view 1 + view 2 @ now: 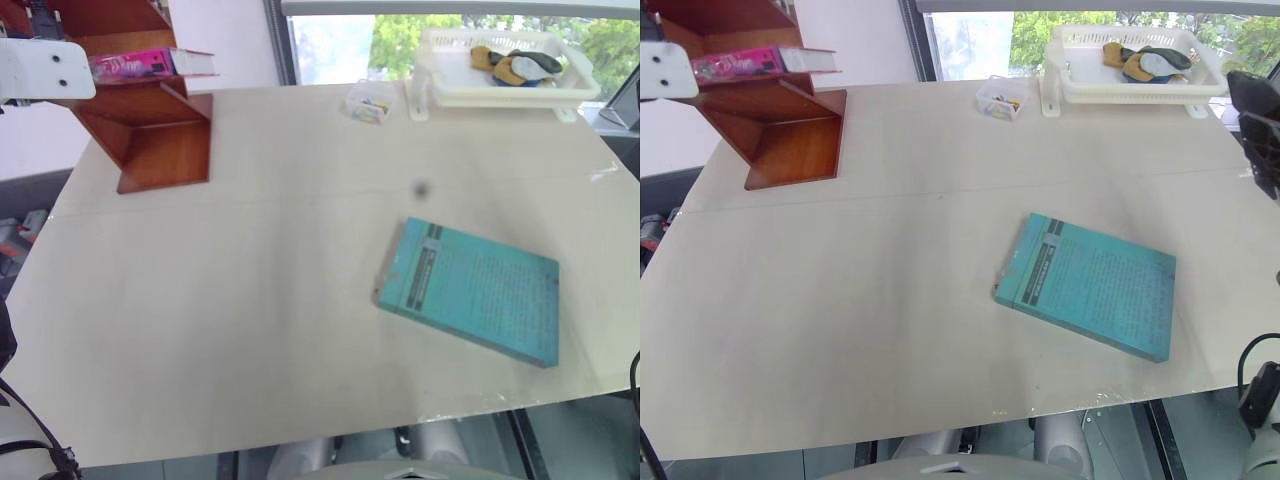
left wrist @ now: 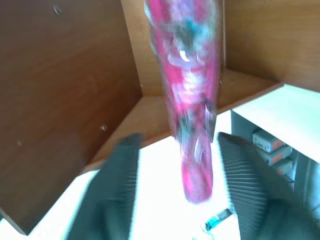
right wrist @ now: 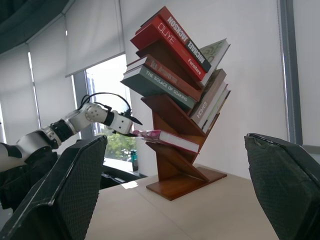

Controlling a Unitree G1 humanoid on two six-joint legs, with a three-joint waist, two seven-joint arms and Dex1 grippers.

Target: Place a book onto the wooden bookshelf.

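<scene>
The pink book (image 1: 150,63) lies flat on a lower shelf of the wooden bookshelf (image 1: 165,150) at the table's far left corner, its white page edges facing the middle of the table. In the left wrist view, my left gripper (image 2: 177,136) is open around the book's (image 2: 190,100) outer end, with a finger on each side and gaps showing. In the right wrist view, my right gripper (image 3: 175,139) stands wide open with nothing in it. It faces the bookshelf (image 3: 175,170) and the book (image 3: 162,137) from across the table.
A teal book (image 1: 470,290) lies flat on the cream table (image 1: 250,300) toward the right front. A white basket (image 1: 500,70) holding small items and a small clear box (image 1: 367,103) stand at the far edge. Several other books (image 3: 175,45) fill the upper shelves.
</scene>
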